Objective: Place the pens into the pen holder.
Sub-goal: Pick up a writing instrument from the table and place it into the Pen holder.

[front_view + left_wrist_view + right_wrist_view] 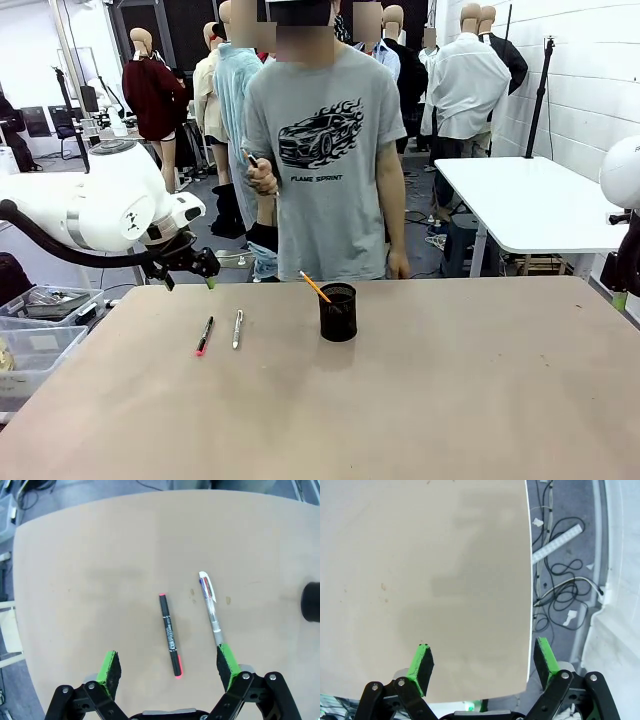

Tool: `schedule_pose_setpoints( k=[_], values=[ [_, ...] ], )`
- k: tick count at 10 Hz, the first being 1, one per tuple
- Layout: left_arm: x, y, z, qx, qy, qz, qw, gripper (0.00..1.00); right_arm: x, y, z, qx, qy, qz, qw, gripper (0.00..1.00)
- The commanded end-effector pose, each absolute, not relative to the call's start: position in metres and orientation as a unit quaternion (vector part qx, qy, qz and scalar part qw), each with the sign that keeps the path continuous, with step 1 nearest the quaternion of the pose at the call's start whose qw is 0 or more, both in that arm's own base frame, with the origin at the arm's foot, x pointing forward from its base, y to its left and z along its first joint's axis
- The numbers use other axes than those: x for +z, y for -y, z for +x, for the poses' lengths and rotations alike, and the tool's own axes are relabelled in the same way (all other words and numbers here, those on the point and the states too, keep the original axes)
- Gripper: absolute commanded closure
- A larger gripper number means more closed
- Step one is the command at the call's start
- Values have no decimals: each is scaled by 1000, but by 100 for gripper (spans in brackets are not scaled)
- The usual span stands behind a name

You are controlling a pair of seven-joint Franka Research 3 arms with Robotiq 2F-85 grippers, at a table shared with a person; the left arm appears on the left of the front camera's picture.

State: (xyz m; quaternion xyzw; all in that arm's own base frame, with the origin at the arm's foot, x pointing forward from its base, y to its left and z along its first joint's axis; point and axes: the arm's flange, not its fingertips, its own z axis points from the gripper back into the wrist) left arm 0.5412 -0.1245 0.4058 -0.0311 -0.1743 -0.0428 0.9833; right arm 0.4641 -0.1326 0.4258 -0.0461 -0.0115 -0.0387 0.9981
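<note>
Room inventory, as seen from my station.
1. My worktop: a wide tan matte table (480, 400) with rounded corners and a few faint stains.
2. Far right: a white rectangular table (530, 200) on white legs, near a white painted block wall (590, 60).
3. A slim black pole stand (541, 90) in front of that wall.
4. At my left: a cluster of clear plastic storage bins (35, 345), lower than the worktop.
5. Grey floor (560, 510), with loose black and white cables (565, 577) beside the worktop's edge.
6. Black chairs (62, 125), far left.
7. Light: even and soft.
</note>
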Motion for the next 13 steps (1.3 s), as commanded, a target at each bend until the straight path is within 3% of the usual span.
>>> schedule_pose_setpoints(
  k=[1, 6, 12, 13],
  values=[
    [384, 121, 550, -64, 131, -53, 988, 0, 428, 132, 464, -46, 8, -48, 998, 0],
    [331, 126, 574, -63, 47, -13, 997, 0, 428, 132, 464, -46, 8, -48, 998, 0],
    [300, 134, 596, -49, 28, 14, 998, 0, 428, 132, 464, -46, 8, -48, 998, 0],
    [298, 134, 597, -48, 29, 16, 998, 9, 428, 132, 464, -46, 8, -48, 998, 0]
  ],
)
